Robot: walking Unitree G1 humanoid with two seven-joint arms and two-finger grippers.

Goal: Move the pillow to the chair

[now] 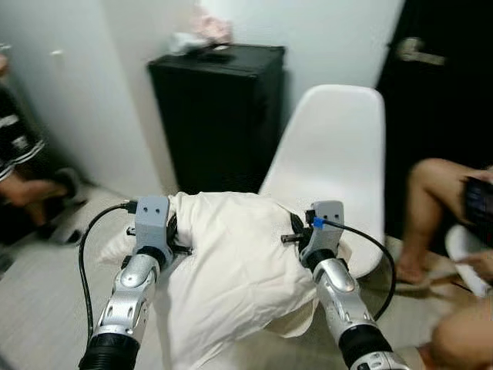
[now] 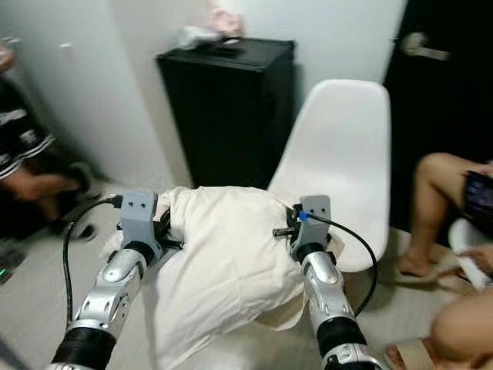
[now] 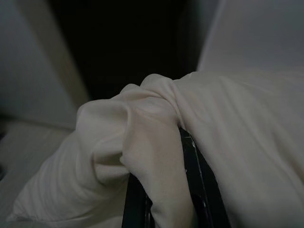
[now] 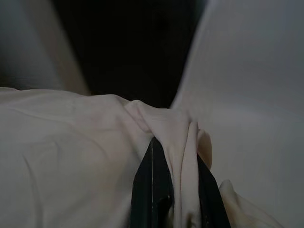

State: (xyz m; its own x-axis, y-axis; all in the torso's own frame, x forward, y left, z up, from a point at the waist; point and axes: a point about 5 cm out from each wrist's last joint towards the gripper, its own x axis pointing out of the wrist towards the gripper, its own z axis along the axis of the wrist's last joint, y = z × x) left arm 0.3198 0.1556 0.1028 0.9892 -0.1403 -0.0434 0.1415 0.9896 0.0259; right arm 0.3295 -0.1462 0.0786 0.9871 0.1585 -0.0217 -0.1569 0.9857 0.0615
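Carrying 1 cream pillow (image 1: 231,270) between 2 arms, the robot faces 1 white chair (image 1: 339,162) just beyond, with 1 black cabinet (image 1: 219,116) behind it. From the head views, the pillow hangs in the air before the seat, sagging low, so it wants lifting over the seat's front edge, level, before any release. At the left wrist, the left gripper (image 3: 173,199) has its fingers pinched on a fold of cloth. At the right wrist, the right gripper (image 4: 173,190) nips another fold, chair back close alongside.
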